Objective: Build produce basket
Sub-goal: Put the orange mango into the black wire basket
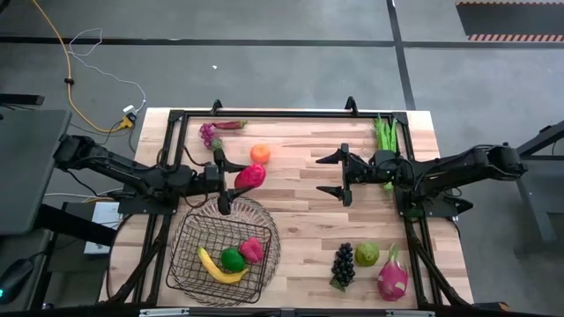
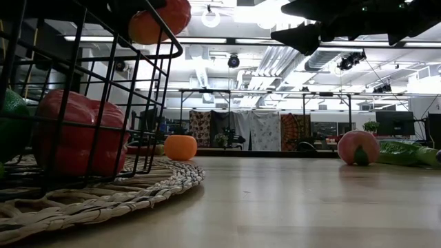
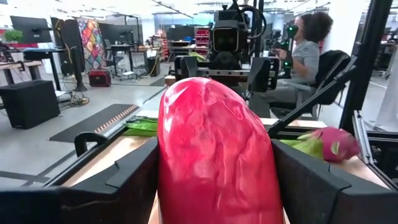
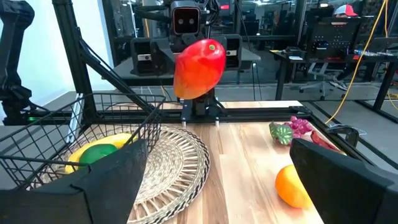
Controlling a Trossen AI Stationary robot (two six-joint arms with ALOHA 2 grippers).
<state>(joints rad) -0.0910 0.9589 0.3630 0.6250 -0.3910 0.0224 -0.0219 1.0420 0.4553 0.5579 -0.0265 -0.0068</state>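
Note:
My left gripper [image 1: 229, 180] is shut on a red-yellow mango [image 1: 249, 176] just beyond the far rim of the wire basket [image 1: 181, 255]. The basket stands on a woven mat and holds a banana [image 1: 216, 269], a lime [image 1: 232, 259] and a red fruit [image 1: 252, 249]. My right gripper [image 1: 339, 174] is open at mid-table, pointing toward the mango and touching nothing. On the table lie an orange [image 1: 260, 153], purple grapes [image 1: 210, 133], leafy green stalks [image 1: 384, 134], dark grapes [image 1: 343, 263], a pear [image 1: 367, 254] and a dragon fruit [image 1: 393, 275]. A peach [image 2: 357, 147] shows in the low view. My left gripper pinches the mango between its two fingers [image 3: 127, 180], one on each side [image 3: 171, 168] of the fruit. The fingers come level from the table's left. The mango [image 4: 199, 67] is lifted clear of the table, and its free end sticks out past the fingertips toward the right arm.
The woven mat [image 4: 177, 162] spreads beyond the basket toward the table's middle. Black frame rails [image 1: 264, 114] run along the table's far, left and right edges. Bare wood lies between the basket and the dark grapes. A seated person [image 3: 305, 50] is beyond the table.

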